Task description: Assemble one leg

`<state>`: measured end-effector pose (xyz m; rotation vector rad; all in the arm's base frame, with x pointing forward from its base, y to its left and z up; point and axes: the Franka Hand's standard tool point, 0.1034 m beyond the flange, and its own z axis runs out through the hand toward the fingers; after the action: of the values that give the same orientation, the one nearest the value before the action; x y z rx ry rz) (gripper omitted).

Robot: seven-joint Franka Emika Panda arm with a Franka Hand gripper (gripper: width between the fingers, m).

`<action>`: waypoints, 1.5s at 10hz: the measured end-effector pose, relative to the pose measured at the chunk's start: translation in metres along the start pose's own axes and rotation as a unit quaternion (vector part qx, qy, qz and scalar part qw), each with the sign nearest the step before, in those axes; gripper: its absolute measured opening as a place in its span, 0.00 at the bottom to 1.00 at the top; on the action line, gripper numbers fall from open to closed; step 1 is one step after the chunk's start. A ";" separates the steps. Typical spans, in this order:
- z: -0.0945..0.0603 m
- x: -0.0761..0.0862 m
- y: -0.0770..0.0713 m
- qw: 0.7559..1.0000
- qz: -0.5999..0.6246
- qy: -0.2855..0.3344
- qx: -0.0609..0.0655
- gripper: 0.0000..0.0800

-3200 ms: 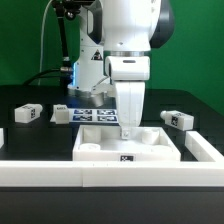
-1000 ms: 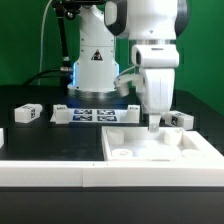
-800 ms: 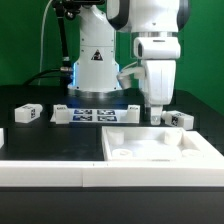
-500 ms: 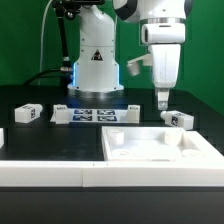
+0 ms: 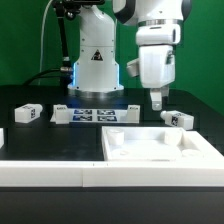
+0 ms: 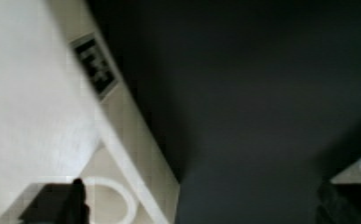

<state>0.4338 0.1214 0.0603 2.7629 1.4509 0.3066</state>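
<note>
Leg: You can see the leg (image 5: 178, 119) lying on the black table (image 5: 50, 140). It is on the exterior view's right, near the far corner of the white panel (image 5: 165, 150) but not touching it.
How it lies: It looks to be on its side. Its long way seems to run across the exterior view, from left to right, a bit slanted.
Gripper: The gripper (image 5: 156, 101) hangs in the air with nothing in it. Its fingers point straight down. The fingers are apart.
Which way to go: The leg is lower than the gripper and a little to the exterior view's right of it. I think you must move that way and then go down. I also think the fingers should pinch the leg's short sides, not its long way.
Arm: There is only one arm, so it does the job.
Other things: A second small post (image 5: 28, 113) lies well apart on the exterior view's left. The marker board (image 5: 95, 114) lies flat in the middle, at the back.
Wrist view: You see the panel's edge (image 6: 35, 110), one tag (image 6: 92, 66) on it and a round hole (image 6: 109, 195).
Writing: There are no words or brand names to read. There are only black-and-white square tags.
</note>
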 end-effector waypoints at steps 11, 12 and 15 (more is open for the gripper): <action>0.018 0.023 -0.068 0.976 0.207 -0.055 0.047 0.81; 0.018 0.029 -0.068 0.975 0.203 -0.068 0.053 0.81; 0.019 0.027 -0.077 0.963 0.193 -0.164 0.090 0.81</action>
<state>0.3892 0.1896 0.0385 3.0351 0.9045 -0.2900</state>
